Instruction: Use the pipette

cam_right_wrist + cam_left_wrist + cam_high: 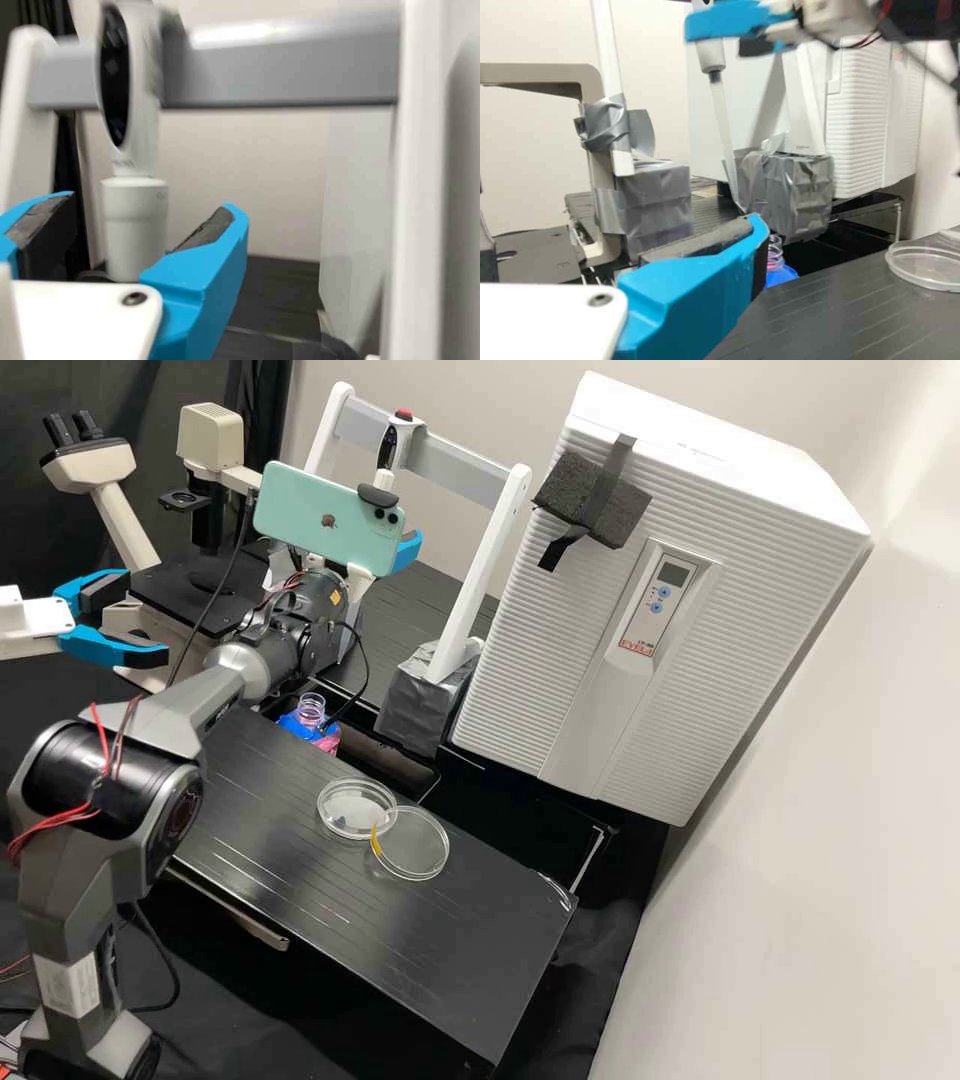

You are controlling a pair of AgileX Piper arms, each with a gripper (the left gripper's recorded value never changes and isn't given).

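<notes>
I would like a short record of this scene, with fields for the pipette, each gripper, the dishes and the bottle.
pipette: hanging on stand
right gripper: open, fingers on either side of pipette
left gripper: open, holding nothing, away from stand
dishes: two, rims overlapping, on bench
bottle: holds pink liquid

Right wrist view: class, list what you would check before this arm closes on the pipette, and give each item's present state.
1. The pipette sits between the fingers of the right gripper: ok.
2. The right gripper is open, not yet squeezing: ok.
3. The pipette hangs upright on the stand: ok.
4. A tip is fitted on the pipette: cannot tell.
5. The bottle is uncapped: ok.
6. The left gripper is open and away from the stand: ok.
</notes>
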